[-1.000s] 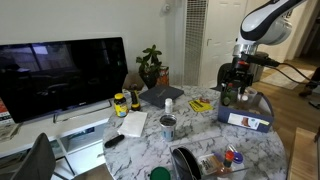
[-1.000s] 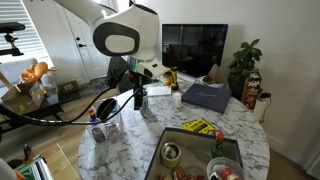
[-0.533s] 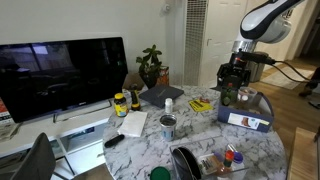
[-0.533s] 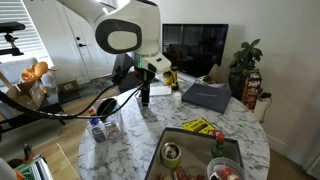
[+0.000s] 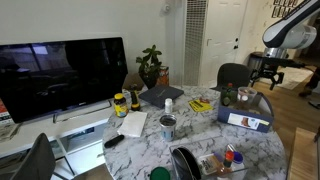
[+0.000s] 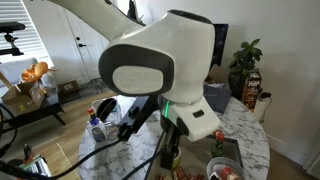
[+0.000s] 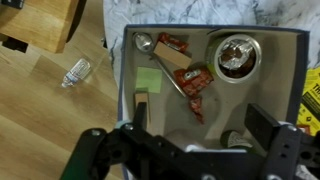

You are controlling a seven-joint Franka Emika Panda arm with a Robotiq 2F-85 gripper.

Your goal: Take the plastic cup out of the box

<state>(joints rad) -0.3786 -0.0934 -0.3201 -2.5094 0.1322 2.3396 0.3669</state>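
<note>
fingers apart, nothing between them, mostly bare box floor shows in the gap
gripper hangs high over the box, looking straight down, well clear of all walls; in an exterior view it sits up above the box's far end, gripper state not readable there
cup: whitish round bit by the box's near wall, just beside one finger, mostly hidden by the gripper body; can't confirm more
in box: can in a far corner, spoon, red wrappers, green note; wrapper print too blurred to read
label white, on the long side, text too small
box sits at the table edge; floor right past it with a bottle lying there
mid box floor is open
</note>
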